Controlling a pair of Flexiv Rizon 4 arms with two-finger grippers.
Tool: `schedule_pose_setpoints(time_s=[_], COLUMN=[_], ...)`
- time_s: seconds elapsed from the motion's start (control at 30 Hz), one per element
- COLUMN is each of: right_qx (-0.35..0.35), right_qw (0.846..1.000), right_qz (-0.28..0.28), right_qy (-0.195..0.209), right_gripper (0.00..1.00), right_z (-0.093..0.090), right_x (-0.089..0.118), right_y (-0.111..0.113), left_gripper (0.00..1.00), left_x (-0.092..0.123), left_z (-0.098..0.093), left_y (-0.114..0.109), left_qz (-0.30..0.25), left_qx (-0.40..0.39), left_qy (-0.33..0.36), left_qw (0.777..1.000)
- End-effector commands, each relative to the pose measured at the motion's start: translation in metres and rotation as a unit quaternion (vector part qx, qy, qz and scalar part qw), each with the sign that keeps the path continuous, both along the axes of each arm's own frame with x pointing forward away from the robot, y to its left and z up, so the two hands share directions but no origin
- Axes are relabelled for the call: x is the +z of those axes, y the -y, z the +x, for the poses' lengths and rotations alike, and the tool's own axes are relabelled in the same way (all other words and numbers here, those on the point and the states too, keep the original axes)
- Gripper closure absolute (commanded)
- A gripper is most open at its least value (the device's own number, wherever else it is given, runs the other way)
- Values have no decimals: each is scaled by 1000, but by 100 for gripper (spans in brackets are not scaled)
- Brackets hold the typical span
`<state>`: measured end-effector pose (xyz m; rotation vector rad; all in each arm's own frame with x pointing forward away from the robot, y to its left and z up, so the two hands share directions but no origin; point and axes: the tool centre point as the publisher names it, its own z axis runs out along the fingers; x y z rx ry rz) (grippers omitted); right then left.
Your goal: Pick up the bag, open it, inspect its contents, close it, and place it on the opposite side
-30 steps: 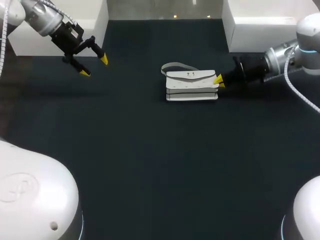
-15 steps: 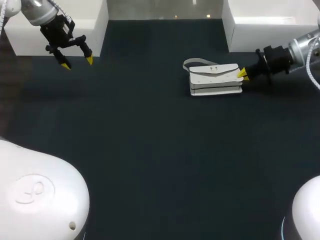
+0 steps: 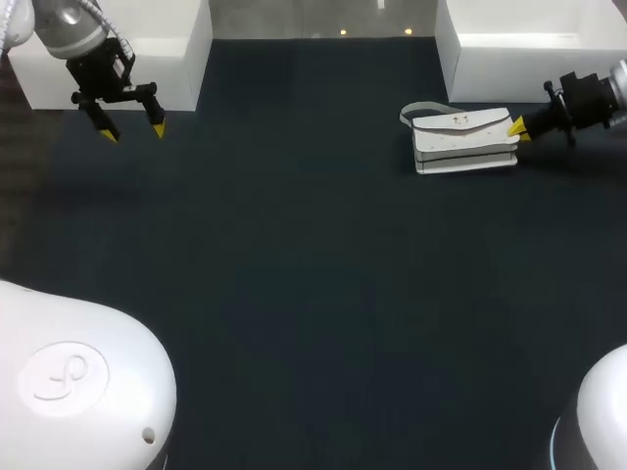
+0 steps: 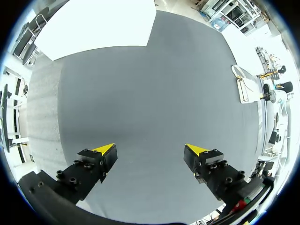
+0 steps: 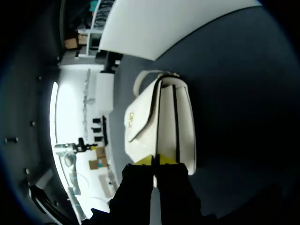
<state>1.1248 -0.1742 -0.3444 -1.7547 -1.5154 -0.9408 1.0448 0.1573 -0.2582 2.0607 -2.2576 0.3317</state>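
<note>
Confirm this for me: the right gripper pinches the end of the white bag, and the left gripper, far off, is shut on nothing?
Not quite. The left gripper is open: the left wrist view shows its yellow tips wide apart over the table. The rest holds: the right gripper pinches the end of the white bag.

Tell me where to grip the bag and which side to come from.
Grip the bag at its thin right end, coming in low from the right, where the right gripper pinches it. It lies flat, and its layered edge there gives the fingers a narrow fold. The strap loops at the far left corner, out of the way.
</note>
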Motion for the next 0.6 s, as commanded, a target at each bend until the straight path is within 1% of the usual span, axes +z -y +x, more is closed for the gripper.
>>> schedule_pose_setpoints(time_s=[0.03, 0.2, 0.23, 0.37, 0.6], right_qx=[53, 55, 51, 51, 51], right_qw=[998, 998, 998, 998, 998], right_qz=[21, 19, 17, 17, 17], right_qy=[-34, -29, -36, -36, -36], right_gripper=[100, 100, 100, 100, 100], right_z=[21, 28, 29, 29, 29], right_x=[-2, -1, -1, -1, -1], right_y=[26, 43, 46, 46, 46], left_gripper=[0, 0, 0, 0, 0], left_x=[-3, -4, -4, -2, -2], left_z=[0, 0, 1, 2, 2], left_y=[-7, -15, -16, -16, -16], left_qz=[1, 1, 2, 23, 23], left_qx=[7, 5, 5, 0, 0], left_qy=[6, 7, 8, 19, 19], left_qw=[1000, 1000, 1000, 1000, 1000])
